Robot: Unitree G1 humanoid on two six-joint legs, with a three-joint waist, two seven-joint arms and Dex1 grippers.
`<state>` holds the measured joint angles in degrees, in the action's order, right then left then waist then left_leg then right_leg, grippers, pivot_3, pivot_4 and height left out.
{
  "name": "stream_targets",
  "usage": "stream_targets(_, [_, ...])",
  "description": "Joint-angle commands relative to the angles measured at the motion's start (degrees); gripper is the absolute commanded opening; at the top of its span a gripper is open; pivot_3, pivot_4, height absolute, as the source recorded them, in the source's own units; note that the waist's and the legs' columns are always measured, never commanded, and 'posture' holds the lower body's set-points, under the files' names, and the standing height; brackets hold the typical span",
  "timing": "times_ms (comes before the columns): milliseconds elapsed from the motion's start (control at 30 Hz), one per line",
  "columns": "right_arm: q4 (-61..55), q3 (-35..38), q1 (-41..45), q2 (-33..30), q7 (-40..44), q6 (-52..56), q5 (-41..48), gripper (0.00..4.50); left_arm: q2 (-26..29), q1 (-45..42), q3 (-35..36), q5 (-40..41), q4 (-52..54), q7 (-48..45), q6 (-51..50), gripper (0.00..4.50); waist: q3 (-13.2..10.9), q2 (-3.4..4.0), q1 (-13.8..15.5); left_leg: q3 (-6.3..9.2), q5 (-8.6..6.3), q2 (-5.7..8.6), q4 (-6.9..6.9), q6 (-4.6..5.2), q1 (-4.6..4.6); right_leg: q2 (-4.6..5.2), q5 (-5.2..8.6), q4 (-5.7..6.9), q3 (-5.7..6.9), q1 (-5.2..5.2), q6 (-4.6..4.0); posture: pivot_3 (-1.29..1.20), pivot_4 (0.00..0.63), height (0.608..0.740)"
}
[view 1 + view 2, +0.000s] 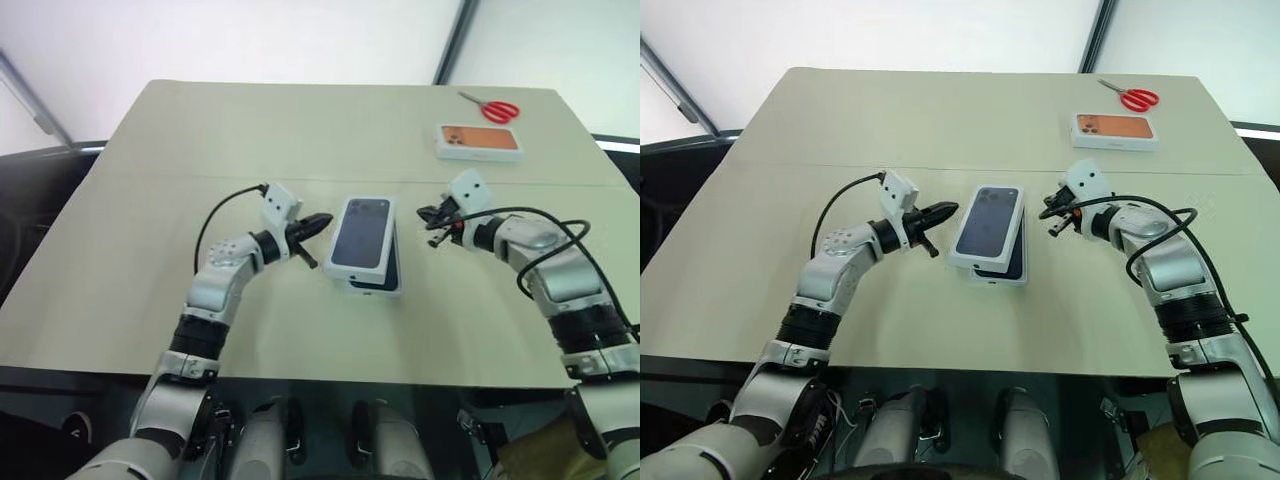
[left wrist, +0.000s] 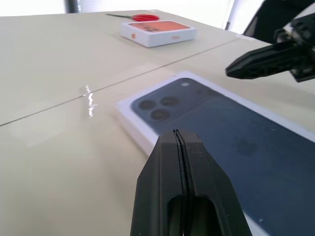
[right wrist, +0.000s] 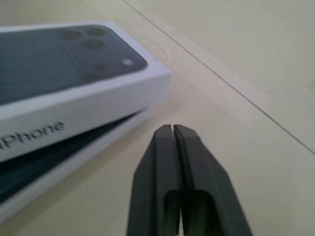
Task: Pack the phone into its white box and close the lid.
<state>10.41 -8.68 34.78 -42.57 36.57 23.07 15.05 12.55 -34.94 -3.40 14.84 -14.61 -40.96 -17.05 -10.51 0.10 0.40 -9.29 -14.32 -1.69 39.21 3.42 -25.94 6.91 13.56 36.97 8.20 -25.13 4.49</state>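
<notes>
**Two closed grippers, one crooked lid**

Both of my grippers are pinched shut with nothing between the fingers, one on either side of the package in the middle of the table [image 1: 120, 200]. My left gripper [image 1: 318, 222] points in from the left, tips just beside the lid's long edge. My right gripper [image 1: 432, 216] sits off the opposite side, a little apart from it.

And the lid [image 1: 360, 230], white with the dark blue phone printed on top, is lying over the white box [image 1: 393, 285] but not square to it. It's twisted and slid off line, so a strip of the box's near right corner peeks out from under it. From my right wrist I can see the lid's side wall riding above the box's rim rather than sleeved over it, and a dark sliver in the gap beneath, which I take to be the phone [image 3: 44, 162] already resting inside, though I can't be sure.

Why closed fingers? My read: shut tips make good blunt pushers, and with one on each flank I can nudge the lid straight, then press it down. The lid isn't seated yet.

Far back on the right, the orange-printed box [image 1: 479, 141] and red scissors [image 1: 491, 107] sit well clear.
</notes>
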Motion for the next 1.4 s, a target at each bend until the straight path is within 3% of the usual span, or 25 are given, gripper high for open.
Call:
stream_targets(33, [-2.8,1.7,0.3,0.4,1.3,-0.6,-1.4,0.04,0.7,-0.1,0.9,0.2,-1.0,0.1,-0.3,0.0,0.0,0.0,0.2,0.0,0.0,0.01,0.0,0.0,0.0,0.01,0.0,0.0,0.0,0.0,0.0,0.0,0.15,0.738])
stream_targets(533, [-9.5,2.4,-4.7,2.7,5.4,3.0,-3.3,0.04,-5.7,-7.3,-2.0,-3.8,-19.0,0.0,3.7,0.0,0.0,-0.01,0.0,0.0,0.0,0.02,0.02,0.0,0.05,0.01,0.0,0.01,0.01,0.04,0.0,0.0,0.15,0.738])
stream_targets(1400, [-12.8,2.6,-6.9,0.8,8.7,3.4,-7.6,0.04,-6.6,-4.4,-5.9,-3.4,-6.6,-1.9,-4.1,0.0,0.0,-0.01,0.1,0.02,0.0,0.03,0.02,0.0,0.27,0.04,0.0,0.05,0.01,0.21,-0.01,0.0,0.15,0.738])
